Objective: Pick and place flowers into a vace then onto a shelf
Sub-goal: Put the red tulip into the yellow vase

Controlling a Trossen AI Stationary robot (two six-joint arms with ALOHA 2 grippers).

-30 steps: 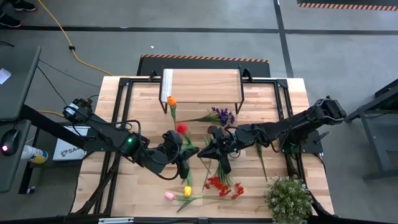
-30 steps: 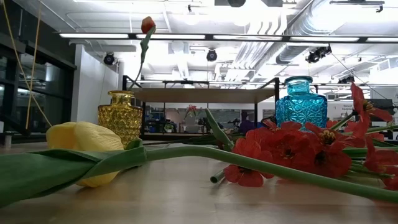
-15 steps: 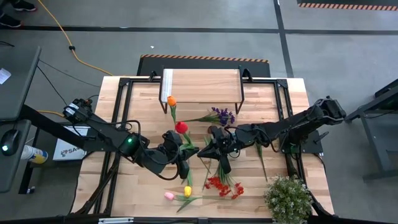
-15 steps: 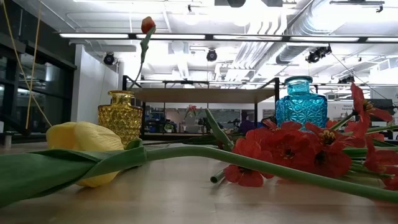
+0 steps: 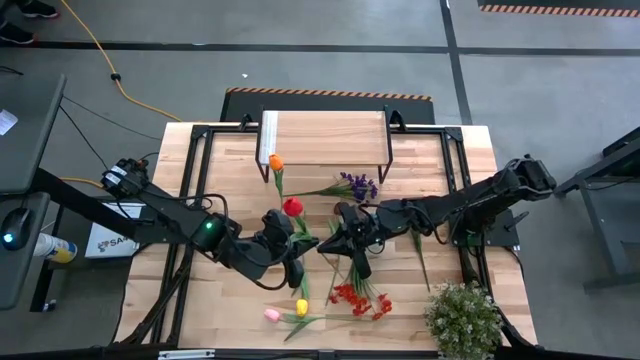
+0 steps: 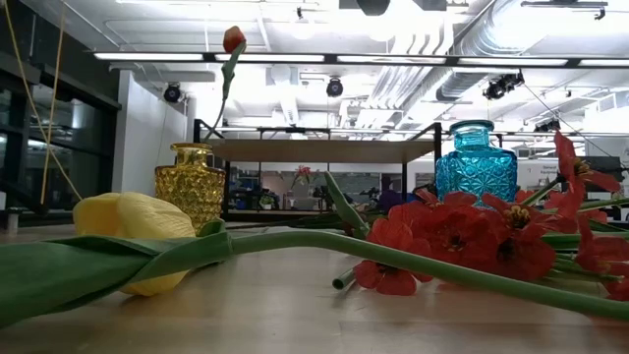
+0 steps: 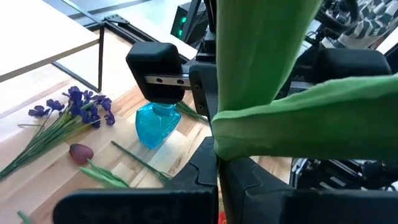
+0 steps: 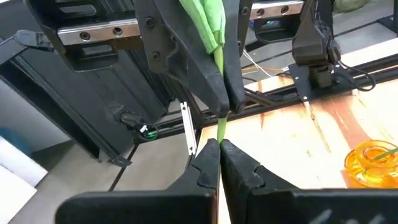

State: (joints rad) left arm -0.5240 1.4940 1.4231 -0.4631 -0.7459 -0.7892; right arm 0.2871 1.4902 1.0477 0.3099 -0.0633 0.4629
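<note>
Both grippers meet over the table's middle. My left gripper (image 5: 290, 248) (image 7: 217, 163) is shut on a green-stemmed flower (image 7: 267, 74) with broad leaves, and its bloom is red. My right gripper (image 5: 338, 240) (image 8: 217, 148) is shut at that stem's lower end. An orange tulip (image 5: 291, 206) (image 6: 233, 39) stands tall with its stem in the yellow vase (image 6: 191, 182) (image 8: 373, 158). The blue vase (image 6: 476, 162) (image 7: 155, 124) stands on the table below the right gripper. The shelf (image 5: 325, 138) sits at the far edge. My left gripper pinches the flower's stem (image 8: 219, 93) between its two fingers, just below the leaves, which fan out past the fingers. The flower is lifted clear of the table. My right gripper is shut on the stem's lower end (image 8: 219, 134), pinched at its fingertips (image 8: 208, 155), directly opposite the left gripper's fingers.
Loose flowers lie on the table: purple sprays (image 5: 357, 185), dark tulip (image 7: 81, 152), red sprays (image 5: 360, 298), yellow tulip (image 5: 300, 307) and pink tulip (image 5: 271, 314) near the front edge. A bushy potted plant (image 5: 462, 318) stands at the near right corner.
</note>
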